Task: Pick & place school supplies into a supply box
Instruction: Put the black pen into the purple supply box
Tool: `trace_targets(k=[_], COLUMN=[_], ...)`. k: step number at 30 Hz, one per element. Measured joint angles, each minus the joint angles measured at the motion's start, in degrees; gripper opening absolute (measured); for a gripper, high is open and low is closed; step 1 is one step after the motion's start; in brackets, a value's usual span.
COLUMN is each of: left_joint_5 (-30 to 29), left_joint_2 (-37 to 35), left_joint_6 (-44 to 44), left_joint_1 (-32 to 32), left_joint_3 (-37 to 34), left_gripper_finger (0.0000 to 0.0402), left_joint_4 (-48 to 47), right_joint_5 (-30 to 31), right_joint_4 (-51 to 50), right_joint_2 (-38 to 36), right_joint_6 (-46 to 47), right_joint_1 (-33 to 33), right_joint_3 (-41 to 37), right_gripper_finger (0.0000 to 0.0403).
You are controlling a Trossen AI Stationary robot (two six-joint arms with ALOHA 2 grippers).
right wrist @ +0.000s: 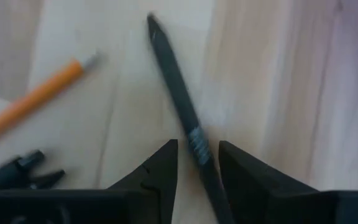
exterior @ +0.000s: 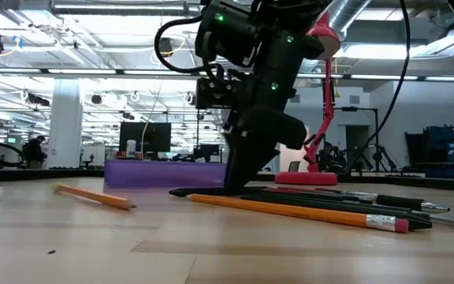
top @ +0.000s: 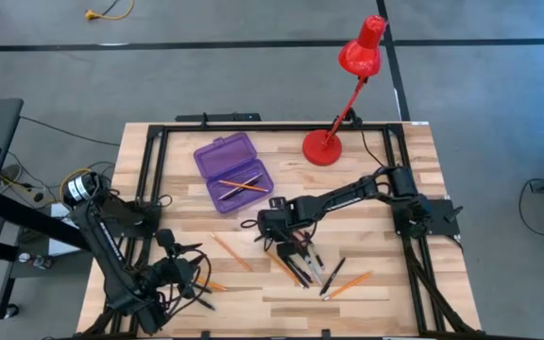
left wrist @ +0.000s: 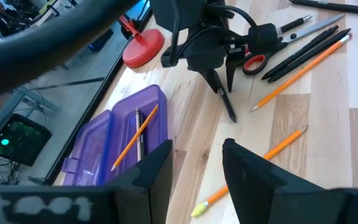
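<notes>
- The right end effector (top: 289, 253) is down at the counter (top: 376, 189), just on the near side of the supply box (top: 233, 172), its fingers apart and straddling a slim black pen (right wrist: 178, 102) that lies flat between them. I cannot tell whether the pads touch it yet.
- The pen looks light, stiff and smooth; it would likely roll or skid if pinched off-centre, so a hold across the barrel near its ribbed band seems best.
- The supply box lies open, with an orange pencil (left wrist: 134, 136) and a pen-like item inside.
- The left end effector (left wrist: 197, 168) waits well to the near-left of the box, fingers apart and empty.
- More pencils, pens and red-handled scissors (left wrist: 253, 62) lie beyond the right end effector from the box; the arm hides part of the scissors.
</notes>
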Motion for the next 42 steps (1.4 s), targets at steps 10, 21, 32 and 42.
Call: trace_targets(k=[10, 21, 32, 42], left_joint_5=[-1.3, -1.4, -1.5, -1.6], left_joint_2=[0.0, 0.0, 0.0, 0.0], left_joint_6=[0.0, -0.1, -0.1, -0.1], left_joint_1=[0.0, 0.0, 0.0, 0.0], left_joint_3=[0.0, 0.0, 0.0, 0.0], left_gripper_finger=[0.013, 0.013, 0.013, 0.013], left_joint_4=[-0.2, -0.2, -0.2, -1.0], right_joint_5=[1.3, 12.3, 27.8, 41.1], right_joint_4=[-2.1, -2.3, -2.1, -1.6], right_joint_2=[-0.1, 0.2, 0.3, 0.3], right_joint_6=[-3.0, -2.3, 0.7, 0.9], right_joint_1=[-0.2, 1.9, 5.4, 8.4], right_joint_3=[0.0, -0.3, -0.3, 0.4], right_gripper_finger=[0.0055, 0.0017, 0.0003, 0.0001])
